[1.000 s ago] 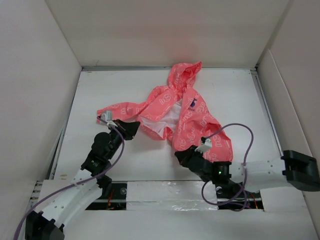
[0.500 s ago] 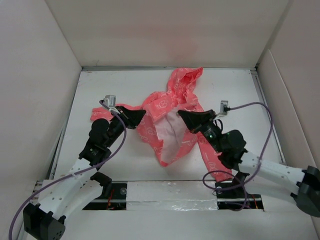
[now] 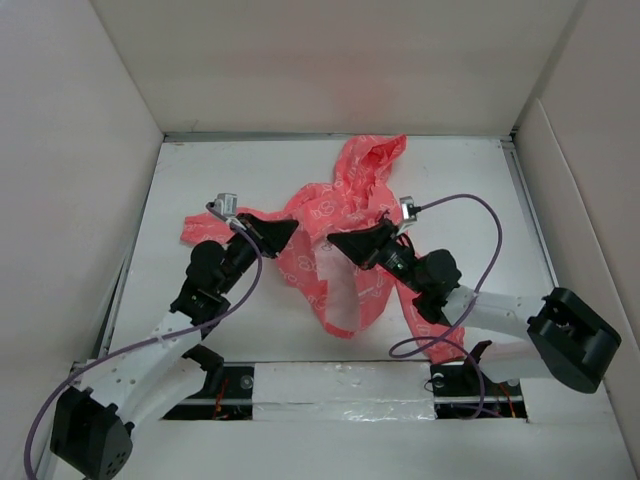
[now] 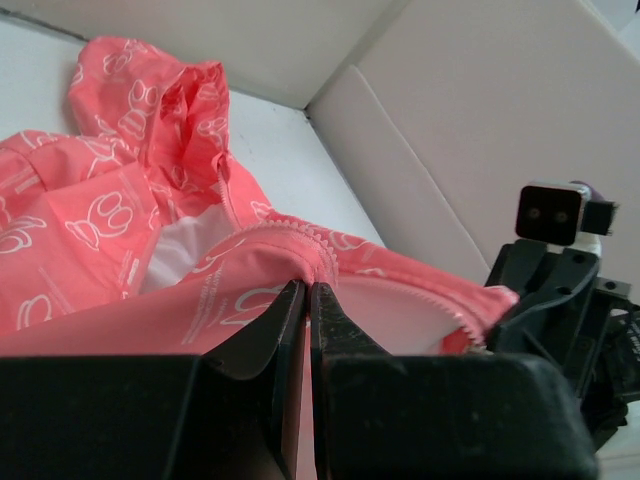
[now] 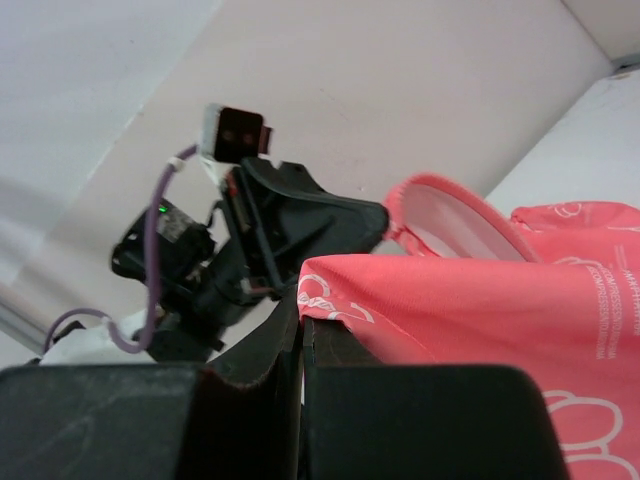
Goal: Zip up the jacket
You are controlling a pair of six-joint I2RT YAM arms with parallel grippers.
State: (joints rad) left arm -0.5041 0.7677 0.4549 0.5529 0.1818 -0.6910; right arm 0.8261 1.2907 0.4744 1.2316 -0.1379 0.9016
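Fabric is hanging between my two claws: the jacket [image 3: 345,190] is lying mid-table [image 3: 200,180], hood [image 3: 372,160] toward the back, its front lifted off the surface. My left claw [image 3: 283,232] is clamping fully closed on the toothed front edge [image 4: 290,232]; my right claw [image 3: 333,242] is pinching the cloth opposite, its jaws closed tight. I am judging that both edges need drawing level and taut, untwisted, so the zipper ends can meet at the hem.

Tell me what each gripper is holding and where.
Both hold the jacket: the left gripper pinches its front edge by the zipper teeth, the right gripper pinches another fabric edge.
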